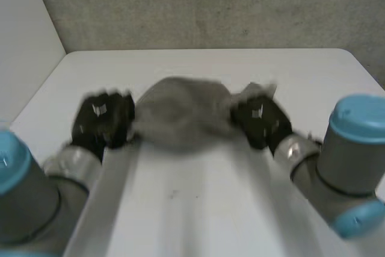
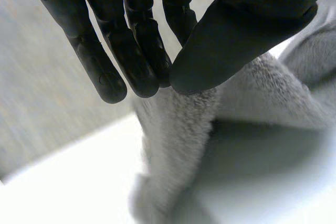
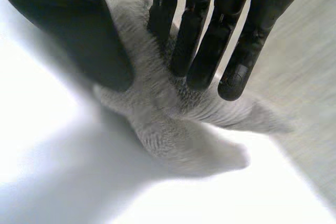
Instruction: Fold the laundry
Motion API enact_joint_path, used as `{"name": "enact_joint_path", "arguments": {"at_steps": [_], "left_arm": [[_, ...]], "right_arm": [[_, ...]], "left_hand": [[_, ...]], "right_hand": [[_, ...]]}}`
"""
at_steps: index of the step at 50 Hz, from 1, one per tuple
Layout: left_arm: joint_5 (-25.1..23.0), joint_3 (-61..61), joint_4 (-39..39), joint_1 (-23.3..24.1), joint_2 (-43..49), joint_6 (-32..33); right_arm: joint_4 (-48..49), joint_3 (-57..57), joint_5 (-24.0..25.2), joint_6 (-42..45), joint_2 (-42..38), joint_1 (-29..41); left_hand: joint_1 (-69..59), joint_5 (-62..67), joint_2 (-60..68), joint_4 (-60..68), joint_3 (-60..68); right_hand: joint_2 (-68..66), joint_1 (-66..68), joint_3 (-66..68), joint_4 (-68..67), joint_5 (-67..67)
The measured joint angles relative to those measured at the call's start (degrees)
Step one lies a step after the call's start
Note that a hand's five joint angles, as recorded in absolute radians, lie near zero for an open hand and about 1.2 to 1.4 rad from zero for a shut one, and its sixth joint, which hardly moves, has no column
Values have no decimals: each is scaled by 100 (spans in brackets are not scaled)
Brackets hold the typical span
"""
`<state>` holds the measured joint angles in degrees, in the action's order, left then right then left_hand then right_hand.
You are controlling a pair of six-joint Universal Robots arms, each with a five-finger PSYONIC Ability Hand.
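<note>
Your work surface is a white table (image 1: 192, 209) set against a rough grey wall (image 1: 210, 4), with a plain white wall (image 1: 24, 22) on the left side. Your left arm (image 1: 24, 191) and your right arm (image 1: 352, 161) both reach in from the near edge, grey-jointed with light-blue caps.

The laundry item is a grey fleecy cloth (image 1: 180, 115). It sits bunched over the middle of the table, strung between your two hands.

Your left hand (image 1: 102, 118) is at the cloth's left end. In the left wrist view, its thumb (image 2: 252, 30) presses a fold of the cloth against the fingertips (image 2: 142, 66), so it is pinching the cloth. The fabric hangs from that pinch towards the table.

Your right hand (image 1: 258, 118) is at the cloth's right end. In the right wrist view, the thumb (image 3: 68, 30) lies on one side of the fabric and the fingers (image 3: 210, 35) on the other, so this hand is also clamped on the cloth. A corner of fabric sticks out beyond those fingertips.

Whether the cloth's middle touches the table cannot be told.
</note>
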<state>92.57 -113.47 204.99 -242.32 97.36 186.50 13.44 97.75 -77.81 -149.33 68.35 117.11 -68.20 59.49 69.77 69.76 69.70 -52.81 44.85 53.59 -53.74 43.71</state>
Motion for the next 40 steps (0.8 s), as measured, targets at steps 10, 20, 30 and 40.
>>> {"name": "enact_joint_path", "arguments": {"at_steps": [10,20,30,40], "left_arm": [[-347,-911,-155,11,-221,93],[-339,-846,-232,-13,-535,504],[-332,-863,-204,-8,-528,516],[-327,-879,-197,-39,-544,509]], "right_arm": [[-1280,445,73,-21,518,-273],[-1291,104,199,-432,1173,-832],[-1688,-885,698,-480,907,-858],[-3342,-2968,927,-204,-834,-644]], "left_hand": [[0,0,0,0,0],[0,0,0,0,0],[0,0,0,0,0],[0,0,0,0,0]], "right_hand": [[3075,-2576,-3253,3333,-3377],[3075,-2576,-3253,3333,-3377],[3061,-2573,-3235,3296,-3273],[2655,-2225,-2685,2683,-2774]]}}
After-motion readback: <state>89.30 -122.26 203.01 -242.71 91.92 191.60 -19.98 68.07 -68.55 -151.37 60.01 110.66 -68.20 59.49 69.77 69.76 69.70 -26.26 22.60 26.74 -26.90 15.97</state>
